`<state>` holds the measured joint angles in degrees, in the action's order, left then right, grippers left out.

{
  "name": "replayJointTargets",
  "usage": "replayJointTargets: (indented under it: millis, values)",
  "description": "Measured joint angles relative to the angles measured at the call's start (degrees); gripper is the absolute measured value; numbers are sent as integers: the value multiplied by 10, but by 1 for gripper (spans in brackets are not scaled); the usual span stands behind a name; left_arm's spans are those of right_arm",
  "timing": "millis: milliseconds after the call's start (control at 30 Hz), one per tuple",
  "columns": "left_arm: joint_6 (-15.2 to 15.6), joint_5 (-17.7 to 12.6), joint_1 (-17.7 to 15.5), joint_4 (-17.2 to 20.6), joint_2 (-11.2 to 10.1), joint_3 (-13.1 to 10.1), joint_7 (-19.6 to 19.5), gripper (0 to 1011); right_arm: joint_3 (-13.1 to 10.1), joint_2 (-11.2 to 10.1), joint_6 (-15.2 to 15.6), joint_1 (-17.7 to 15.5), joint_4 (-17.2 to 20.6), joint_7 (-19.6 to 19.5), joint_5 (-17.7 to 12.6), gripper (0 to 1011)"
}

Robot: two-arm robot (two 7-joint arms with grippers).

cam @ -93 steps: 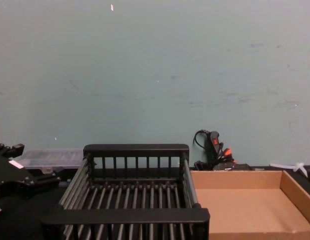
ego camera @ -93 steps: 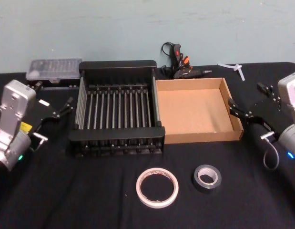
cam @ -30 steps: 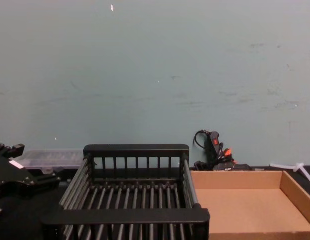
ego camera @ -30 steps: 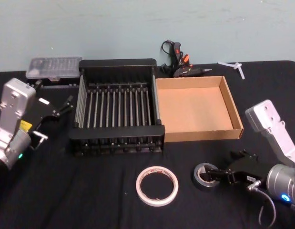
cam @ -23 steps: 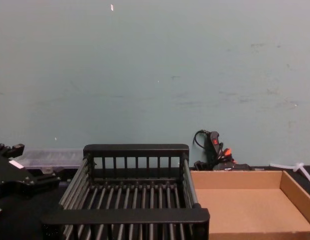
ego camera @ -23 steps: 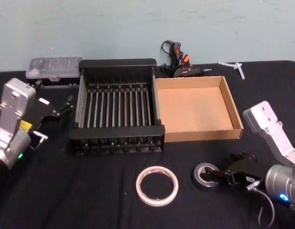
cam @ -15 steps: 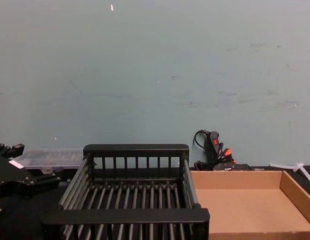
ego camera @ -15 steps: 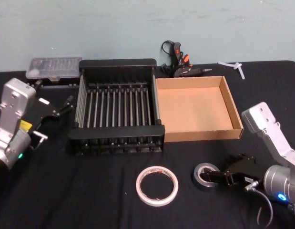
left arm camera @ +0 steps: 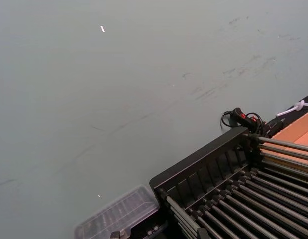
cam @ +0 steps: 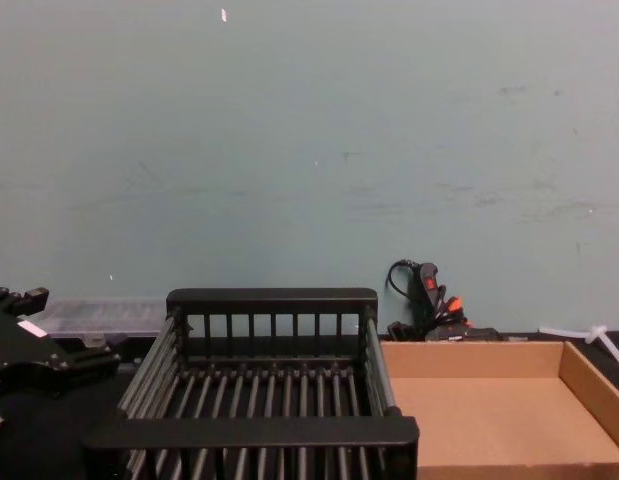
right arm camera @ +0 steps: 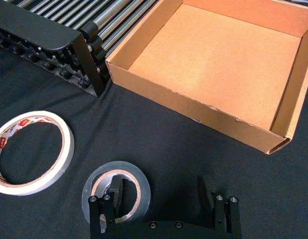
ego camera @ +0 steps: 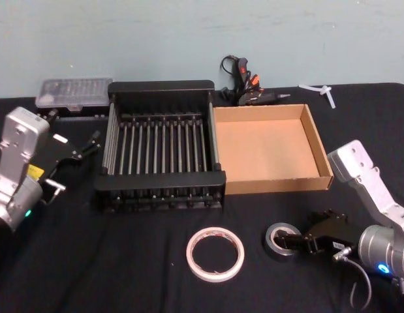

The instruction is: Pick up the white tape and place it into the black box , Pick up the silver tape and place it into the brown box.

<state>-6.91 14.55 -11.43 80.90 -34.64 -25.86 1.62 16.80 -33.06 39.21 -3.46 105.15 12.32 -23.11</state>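
Left end effector point(ego camera: 91, 145) sits at the desk's left edge, just beside the black box's left wall, low over the black desk point(ego camera: 123, 261). Fingers spread wide, nothing between them. In chest view it shows at lower left point(cam: 94, 358). A clear plastic case point(ego camera: 74, 93) lies behind it near the wall.

Black box point(ego camera: 162, 88) stands left of centre, slatted floor bare. Brown box point(ego camera: 273, 189) butts against its right side, walls touching, floor bare too. Chest view has the same pair side by side: black box point(cam: 269, 298), brown box point(cam: 489, 352). A black glue gun with orange trigger point(ego camera: 244, 85) lies behind the seam between them.

White tape point(ego camera: 215, 254) lies flat on the desk in front of the black box, near its front right corner but apart from it. In the right wrist view point(right arm camera: 29, 149) red marks show on its inner core.

Silver tape point(ego camera: 283, 241) lies flat just right of the white tape, not touching it, in front of the brown box. Right end effector point(ego camera: 294, 243) is down at the roll, fingers spread: right wrist view shows one finger point(right arm camera: 115, 191) inside the core of the silver tape point(right arm camera: 116, 174), the other outside the roll's rim. Can't tell if either finger touches the roll.

White plastic piece point(ego camera: 319, 91) at the desk's far right back.
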Motion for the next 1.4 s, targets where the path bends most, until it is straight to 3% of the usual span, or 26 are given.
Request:
replayJointTargets:
  millis: [367,500,1033,1267,1400]
  values:
    - [0,0,0,0,0,0,0,1001,0,0,0,0,0,-1,-1,999]
    - [0,0,0,0,0,0,0,1001,-1,0,0,0,0,-1,-2,927]
    - [0,0,0,0,0,0,0,1001,-1,0,0,-1,1,-2,-4,465]
    - [0,0,0,0,0,0,0,1001,-1,0,0,-1,1,-2,-4,205]
    - [0,0,0,0,0,0,0,1001,-1,0,0,-1,1,-2,-4,172]
